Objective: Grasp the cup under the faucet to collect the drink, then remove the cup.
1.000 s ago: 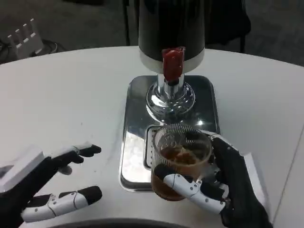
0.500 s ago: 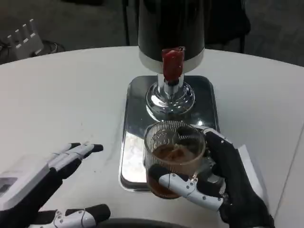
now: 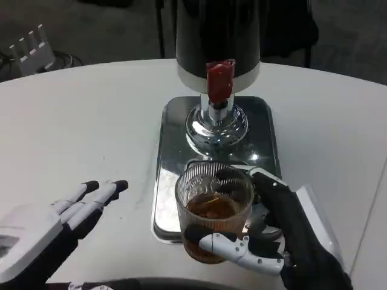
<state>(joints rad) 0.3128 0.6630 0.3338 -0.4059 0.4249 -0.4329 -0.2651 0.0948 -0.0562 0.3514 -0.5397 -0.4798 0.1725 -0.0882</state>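
At the near left corner of the white table [image 3: 91, 121], the left hand [image 3: 54, 223] hovers with its fingers [image 3: 100, 192] stretched out and slightly spread, holding nothing and well apart from the tray. It looks to be waiting, with no part in the present step.

Toward the middle, one silver drip tray [image 3: 172, 151] lies flat on the table, and on its far half stands one dispenser [image 3: 217, 36], dark-bodied with a chrome foot. One faucet [image 3: 219, 80] with a red handle juts from the dispenser's front.

Near the tray's front edge is the one cup [image 3: 213, 208], clear, ribbed and holding brown drink up to perhaps the halfway mark. It is held in front of the faucet and no longer beneath it, over the tray's front rim. Its base is lifted off the tray.

To the right, the right hand [image 3: 272, 241] is wrapped around the cup, thumb across its near wall and fingers behind on the far side.

Judging from this, collecting appears done and the removal step is in hand. The next move calls for carrying the cup clear of the tray toward the robot, kept upright and steady so the drink does not slop, then setting it on bare table.

Count: two hands, one cup, one tray, one dispenser, one faucet.
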